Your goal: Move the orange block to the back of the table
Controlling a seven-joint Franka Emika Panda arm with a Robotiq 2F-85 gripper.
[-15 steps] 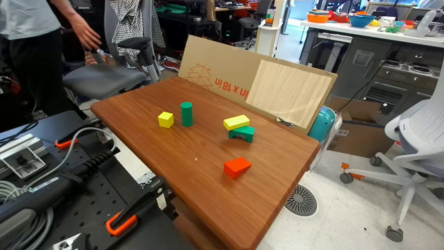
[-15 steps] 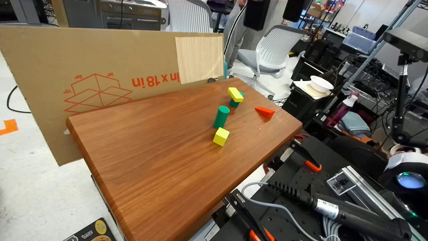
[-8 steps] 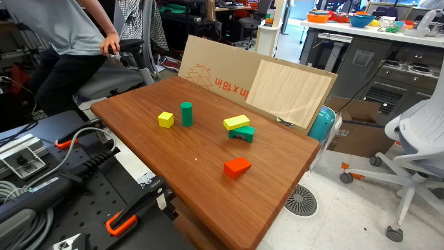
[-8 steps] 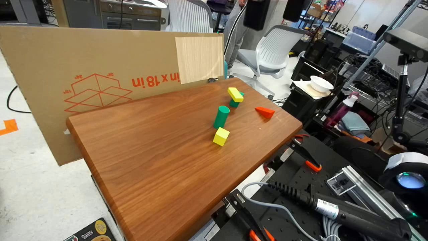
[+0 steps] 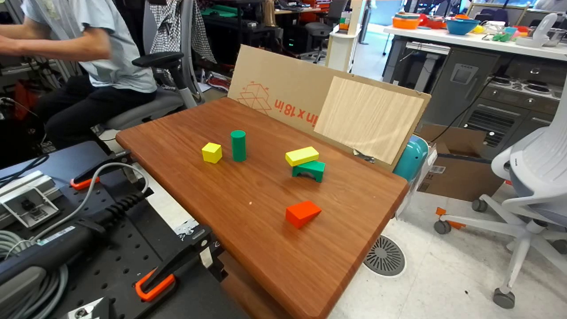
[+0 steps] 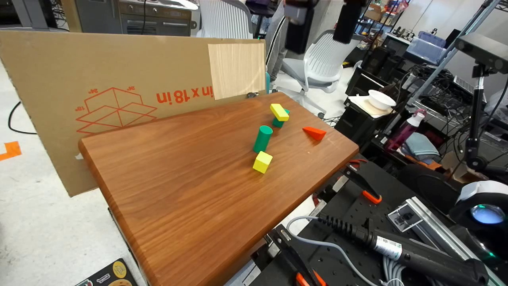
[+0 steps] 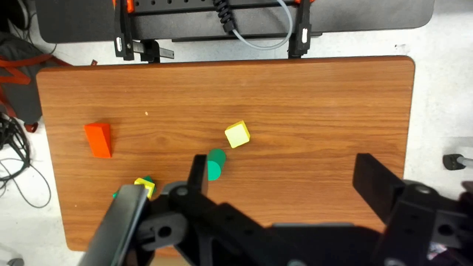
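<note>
The orange block is a flat orange-red wedge. It lies on the brown wood-grain table, near one short end. It shows in an exterior view and toward the left of the wrist view. My gripper is open, with its jaws wide apart and nothing between them. It hangs high above the table, and the orange block is well to the left of it in the wrist view. In an exterior view only the gripper's lower ends show at the top edge.
A green cylinder and a yellow cube stand near mid-table. A yellow block rests on a green arch. A cardboard sheet stands along one long edge. The black workbench stands along the opposite one.
The gripper's ends have come slightly lower at the top of an exterior view. A person has sat down in a chair beyond the table. The blocks have not moved.
</note>
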